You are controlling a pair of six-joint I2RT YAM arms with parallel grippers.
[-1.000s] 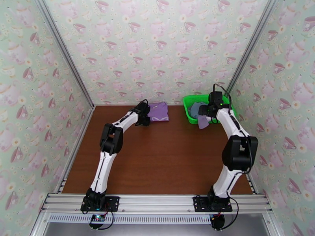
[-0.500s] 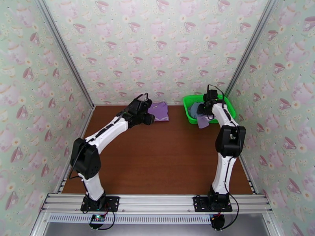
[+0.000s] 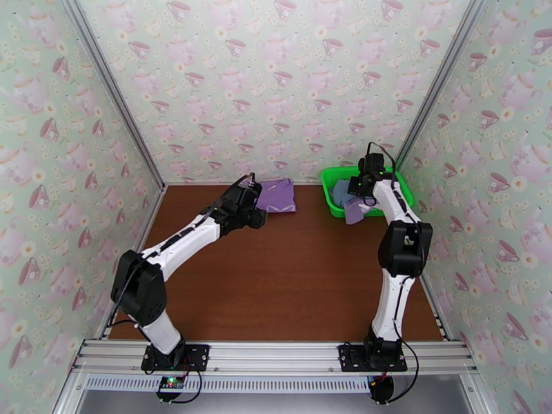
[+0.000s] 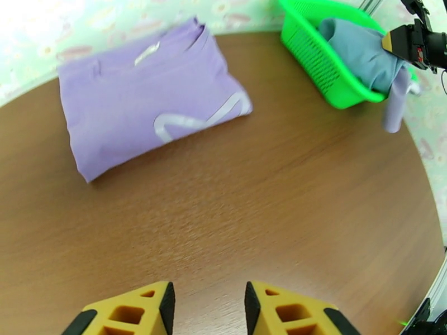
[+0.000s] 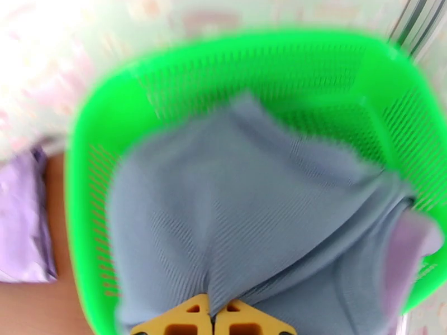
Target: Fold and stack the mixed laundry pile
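The bright purple shirt (image 4: 145, 115) lies folded flat on the table at the back (image 3: 277, 196), its white mark facing up. My left gripper (image 4: 207, 308) hovers open just in front of it (image 3: 258, 217), with nothing between its yellow fingers (image 4: 128, 314). A dusty blue-grey garment (image 5: 234, 191) fills the green basket (image 5: 223, 51). My right gripper (image 5: 211, 320) is shut on a puckered fold of it, inside the basket (image 3: 355, 192). A pale lavender-grey garment (image 3: 354, 214) hangs over the basket's front rim (image 4: 394, 101).
The green mesh basket (image 3: 397, 188) stands in the back right corner against the patterned walls. Bare brown tabletop (image 3: 290, 270) stretches from the shirt and basket down to the arms' bases.
My right gripper has reached further into the basket and shut on the blue-grey garment. The left arm has swung its elbow left and drawn its gripper slightly back from the purple shirt.
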